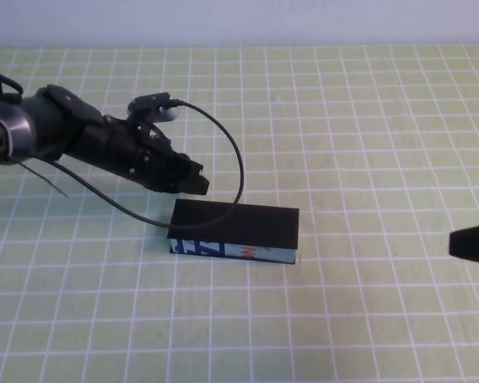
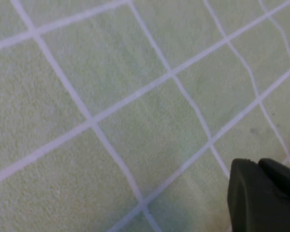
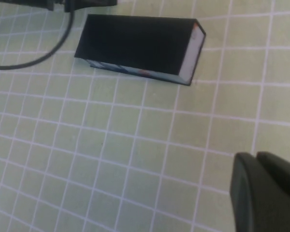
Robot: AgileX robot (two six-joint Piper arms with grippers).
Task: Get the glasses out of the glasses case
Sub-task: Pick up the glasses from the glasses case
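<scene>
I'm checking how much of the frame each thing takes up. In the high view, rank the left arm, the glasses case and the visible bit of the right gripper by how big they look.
1. Left arm, with the left gripper at its tip just behind the case.
2. Glasses case, lid closed.
3. Right gripper, shut, mostly cut off at the right edge, so its full size is unclear.

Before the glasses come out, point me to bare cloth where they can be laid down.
Most open: the checked cloth in front of the closed glasses case, and the stretch between the case and the shut right gripper at the right edge. Crowded: behind the case's left end, where the left gripper and its black cable hang close.
</scene>
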